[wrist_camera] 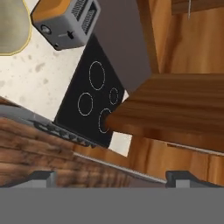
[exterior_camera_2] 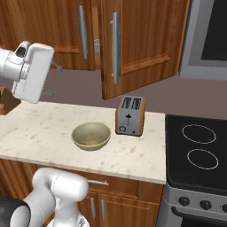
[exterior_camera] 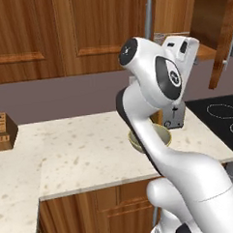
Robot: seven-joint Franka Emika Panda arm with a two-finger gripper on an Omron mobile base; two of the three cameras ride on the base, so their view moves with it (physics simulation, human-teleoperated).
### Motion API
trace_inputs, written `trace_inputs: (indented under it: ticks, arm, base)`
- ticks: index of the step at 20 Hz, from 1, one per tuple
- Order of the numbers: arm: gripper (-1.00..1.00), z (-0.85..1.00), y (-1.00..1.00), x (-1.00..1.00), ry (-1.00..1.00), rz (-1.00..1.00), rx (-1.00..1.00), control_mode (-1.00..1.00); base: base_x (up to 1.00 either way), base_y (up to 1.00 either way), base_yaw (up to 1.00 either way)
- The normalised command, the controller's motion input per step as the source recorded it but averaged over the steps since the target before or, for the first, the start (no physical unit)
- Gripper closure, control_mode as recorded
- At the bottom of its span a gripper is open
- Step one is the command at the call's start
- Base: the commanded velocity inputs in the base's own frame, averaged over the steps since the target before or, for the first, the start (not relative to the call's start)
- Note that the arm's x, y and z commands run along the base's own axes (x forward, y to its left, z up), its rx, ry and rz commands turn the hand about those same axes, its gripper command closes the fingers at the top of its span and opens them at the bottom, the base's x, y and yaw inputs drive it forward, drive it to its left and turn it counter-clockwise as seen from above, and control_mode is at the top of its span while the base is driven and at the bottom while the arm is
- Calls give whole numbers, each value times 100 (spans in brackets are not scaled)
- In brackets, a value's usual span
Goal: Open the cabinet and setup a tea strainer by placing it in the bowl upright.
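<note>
The cabinet (exterior_camera_2: 142, 40) has one door swung out over the counter, its silver bar handle (exterior_camera_2: 115, 46) facing me. In the gap behind that door a bit of the grey mesh tea strainer (exterior_camera_2: 96, 46) shows on the shelf. The olive-tan bowl (exterior_camera_2: 91, 135) sits empty on the speckled counter, beside the toaster (exterior_camera_2: 130, 115). My gripper (exterior_camera_2: 52, 80) hangs high up, left of the open door and above the counter, open with nothing between its fingers. In the hand view the gripper (wrist_camera: 113, 179) looks down past the door's wooden edge (wrist_camera: 175, 105), with the bowl (wrist_camera: 11, 26) at the top left.
A black stovetop (exterior_camera_2: 199, 146) lies right of the counter. A knife block (exterior_camera: 3, 129) stands at the counter's far left. My own arm hides part of the bowl (exterior_camera: 133, 138) in the left base view. The open door (exterior_camera: 223, 30) juts into the space above the toaster.
</note>
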Motion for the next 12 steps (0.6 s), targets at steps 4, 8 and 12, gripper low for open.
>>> trace_inputs:
  ticks: [4, 8, 12]
  arm:
    - [-100, -8, -19, 45, 1, 0, 0, -100]
    - [-100, -1, -9, 31, -1, 0, -4, -100]
    - [-100, 0, -1, 41, -7, 3, -1, -100]
  base:
    - [0, 0, 0]
    - [0, 0, 0]
    - [0, 0, 0]
